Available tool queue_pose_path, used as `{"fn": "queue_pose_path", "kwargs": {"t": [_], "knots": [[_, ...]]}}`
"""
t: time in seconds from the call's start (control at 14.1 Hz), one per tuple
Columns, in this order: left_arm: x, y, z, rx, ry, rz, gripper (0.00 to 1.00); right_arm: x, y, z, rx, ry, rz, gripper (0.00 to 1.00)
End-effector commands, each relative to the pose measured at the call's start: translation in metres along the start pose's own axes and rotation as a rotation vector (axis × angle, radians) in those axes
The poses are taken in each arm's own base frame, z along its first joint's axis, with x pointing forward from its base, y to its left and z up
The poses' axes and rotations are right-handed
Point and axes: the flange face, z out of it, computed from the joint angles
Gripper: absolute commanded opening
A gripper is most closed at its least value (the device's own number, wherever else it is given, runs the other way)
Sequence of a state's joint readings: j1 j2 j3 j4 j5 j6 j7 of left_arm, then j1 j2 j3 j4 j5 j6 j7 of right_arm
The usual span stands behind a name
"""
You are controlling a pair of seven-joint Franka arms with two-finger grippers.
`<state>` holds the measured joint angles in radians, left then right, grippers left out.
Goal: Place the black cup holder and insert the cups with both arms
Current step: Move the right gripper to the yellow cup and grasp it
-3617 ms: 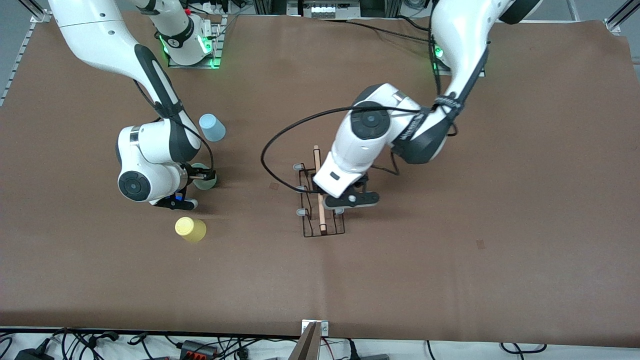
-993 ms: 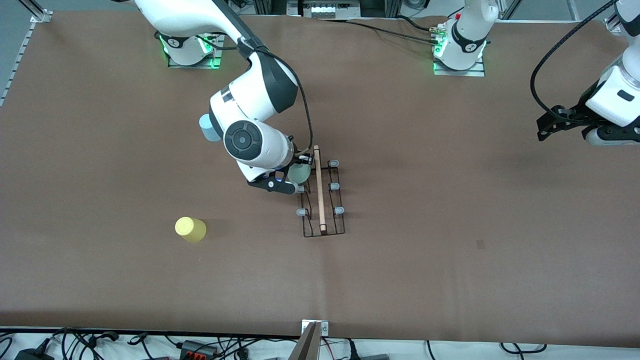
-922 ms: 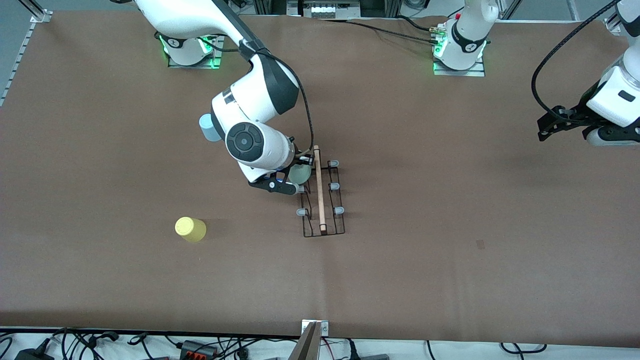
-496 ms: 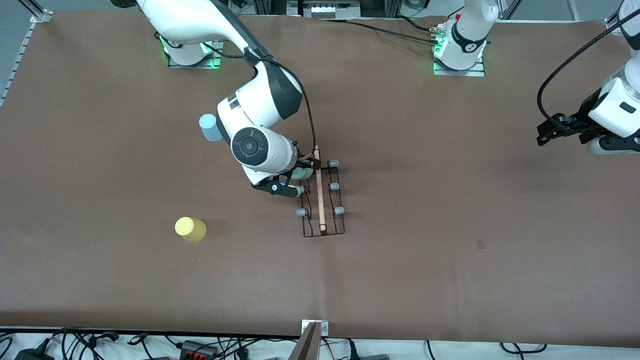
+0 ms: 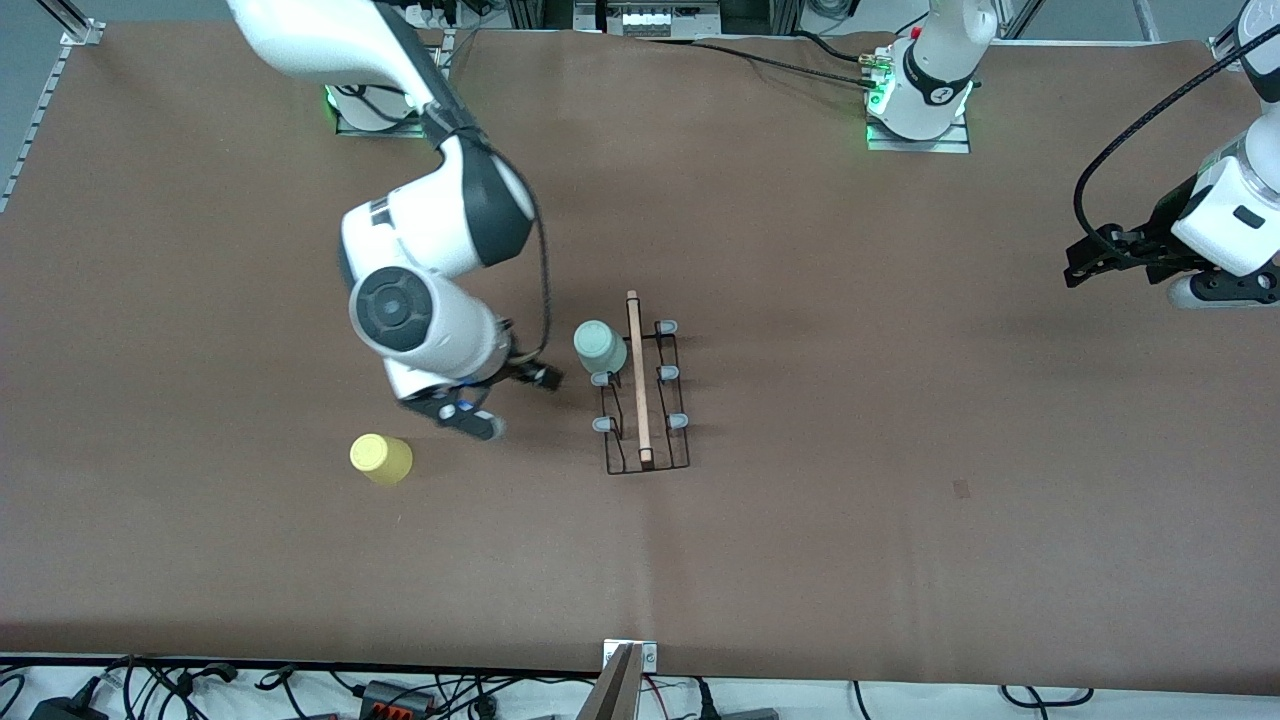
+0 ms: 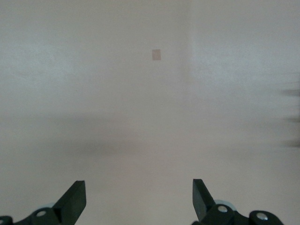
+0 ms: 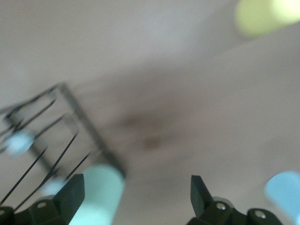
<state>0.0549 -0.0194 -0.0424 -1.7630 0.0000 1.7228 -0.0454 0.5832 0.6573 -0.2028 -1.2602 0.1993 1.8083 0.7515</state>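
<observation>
Mint green cup (image 5: 600, 347) on black cup holder (image 5: 646, 400)

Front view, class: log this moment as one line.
mint green cup on black cup holder | right gripper open, empty | left gripper open, waiting

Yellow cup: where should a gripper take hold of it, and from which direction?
Probably by its side wall, coming straight down from above. The yellow cup stands upside down, closed base up, apart from everything else. The open right gripper is closest.
</observation>
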Motion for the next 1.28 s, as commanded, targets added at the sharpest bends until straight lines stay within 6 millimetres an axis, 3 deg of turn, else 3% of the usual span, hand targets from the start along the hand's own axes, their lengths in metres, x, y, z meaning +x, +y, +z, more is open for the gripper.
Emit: {"fn": "queue_pose_path", "kwargs": {"t": [0.0, 0.21, 0.35, 0.5, 0.78, 0.99, 1.21], "knots": [[0.000, 0.000, -0.004, -0.020, -0.008, 0.014, 1.00, 0.041, 0.037, -0.006, -0.076, 0.096, -0.061, 1.00], [0.000, 0.000, -0.003, -0.020, -0.008, 0.014, 1.00, 0.101, 0.081, 0.002, -0.056, 0.191, -0.105, 1.00], [0.001, 0.000, -0.003, -0.021, -0.006, 0.012, 1.00, 0.120, 0.096, 0.031, -0.087, 0.174, -0.212, 1.00], [0.001, 0.000, -0.002, -0.021, -0.009, 0.013, 1.00, 0.140, 0.114, 0.046, -0.085, 0.181, -0.267, 1.00], [0.001, -0.001, -0.002, -0.021, -0.011, 0.010, 1.00, 0.144, 0.116, 0.079, -0.104, 0.136, -0.344, 1.00], [0.000, -0.002, -0.001, -0.021, -0.014, 0.010, 1.00, 0.154, 0.130, 0.099, -0.036, 0.084, -0.341, 1.00], [0.001, -0.003, 0.002, -0.021, -0.018, 0.007, 1.00, 0.157, 0.135, 0.107, -0.039, 0.070, -0.366, 1.00]]}}
